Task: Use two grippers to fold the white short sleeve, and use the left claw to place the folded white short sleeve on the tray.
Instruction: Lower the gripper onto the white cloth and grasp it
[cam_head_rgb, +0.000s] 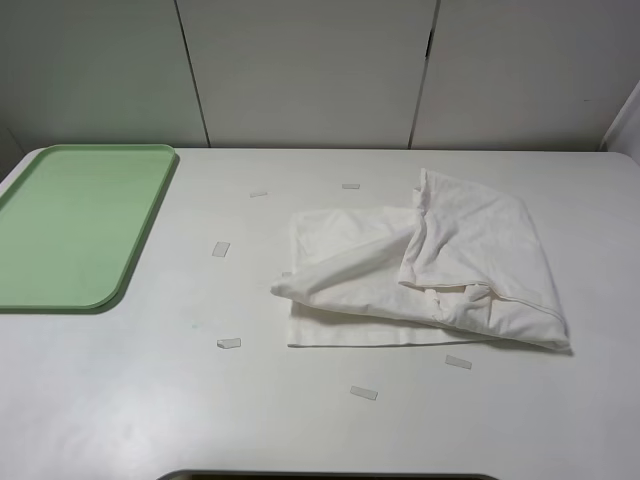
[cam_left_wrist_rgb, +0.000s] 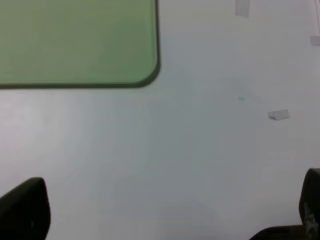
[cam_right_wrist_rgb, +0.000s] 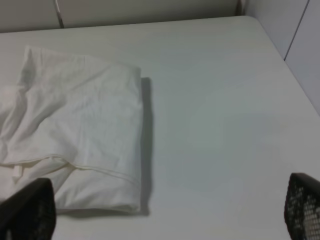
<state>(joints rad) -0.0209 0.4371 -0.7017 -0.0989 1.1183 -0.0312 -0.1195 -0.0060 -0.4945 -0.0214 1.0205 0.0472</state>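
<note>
White table (cam_head_rgb: 120, 400) carries tray (cam_head_rgb: 70, 220) and seemingly half-folded white short sleeve (cam_head_rgb: 440, 270); left claw (cam_left_wrist_rgb: 167, 205) and right gripper (cam_right_wrist_rgb: 165, 207) jaws spread.

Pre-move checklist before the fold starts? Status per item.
1. Left gripper jaws wide, nothing held: ok.
2. Right gripper jaws wide, nothing held: ok.
3. White short sleeve lying flat for folding: not ok, it is crumpled with layers overlapping.
4. Tray free to receive it: ok, the visible part is bare.
5. Grasp corners locatable: cannot tell, they are hidden in the folds.
</note>
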